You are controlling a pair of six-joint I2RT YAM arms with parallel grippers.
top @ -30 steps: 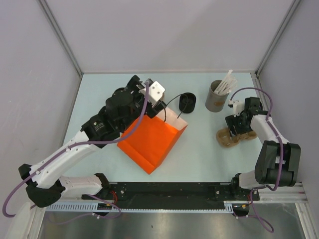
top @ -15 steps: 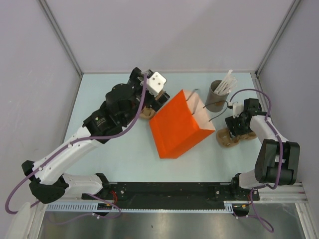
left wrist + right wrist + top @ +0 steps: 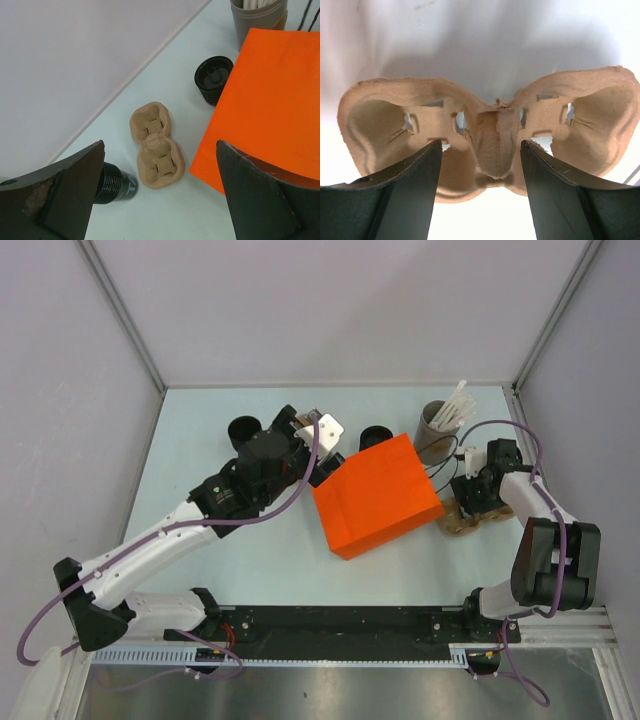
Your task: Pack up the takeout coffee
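The orange bag lies flat on its side, so I judge nothing can be dropped in yet. Just right of it, the right gripper straddles the middle ridge of a pulp carrier, jaws partly apart and unclamped, probably lining up a pick. Left of the bag, the left gripper hangs wide and empty over a second carrier. Beyond the bag stand two takeout coffees: the close cup just past its far edge, the lone cup well left. One stick cylinder stands at its far right corner.
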